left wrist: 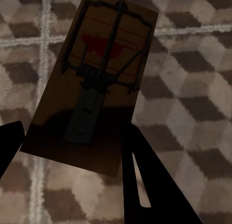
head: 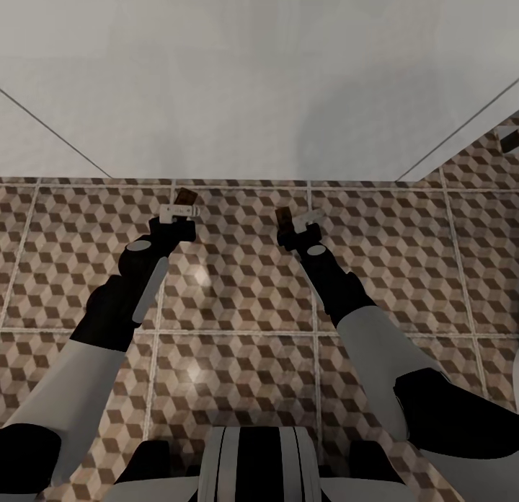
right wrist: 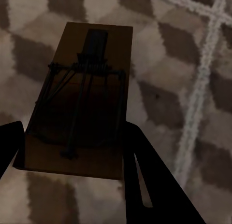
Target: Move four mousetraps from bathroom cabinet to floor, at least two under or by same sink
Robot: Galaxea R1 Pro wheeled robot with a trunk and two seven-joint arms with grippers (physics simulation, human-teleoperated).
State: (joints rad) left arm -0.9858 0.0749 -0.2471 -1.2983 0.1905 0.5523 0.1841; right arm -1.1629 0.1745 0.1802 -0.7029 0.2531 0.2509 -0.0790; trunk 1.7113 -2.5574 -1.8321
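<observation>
Head view, left claw: the left gripper (head: 180,212) is clenched on a mousetrap (head: 187,197) that sticks out just beyond its fingertips, held above the bathroom floor (head: 238,300) near the foot of a white wall (head: 259,76).
Head view, right claw: the right gripper (head: 297,219) grasps a second mousetrap (head: 283,216), dark from this side, at about the same reach from the wall.
Left wrist view: the mousetrap (left wrist: 92,84) lies between the two dark fingers (left wrist: 145,185), its near end pinched, its red spot and black wire toward the far end; cube-pattern tiles lie beyond it, apart from the trap.
Right wrist view: the other trap (right wrist: 79,98) is gripped at its near end, wire side up, with a grout line passing beside the far finger (right wrist: 145,185).
Step in hand: carrying two traps to be set down; I judge neither touches the tiles yet.
Next move: lower each claw until its trap rests flat, then release. No sink shows, so whether this spot counts as beside one cannot be told.
</observation>
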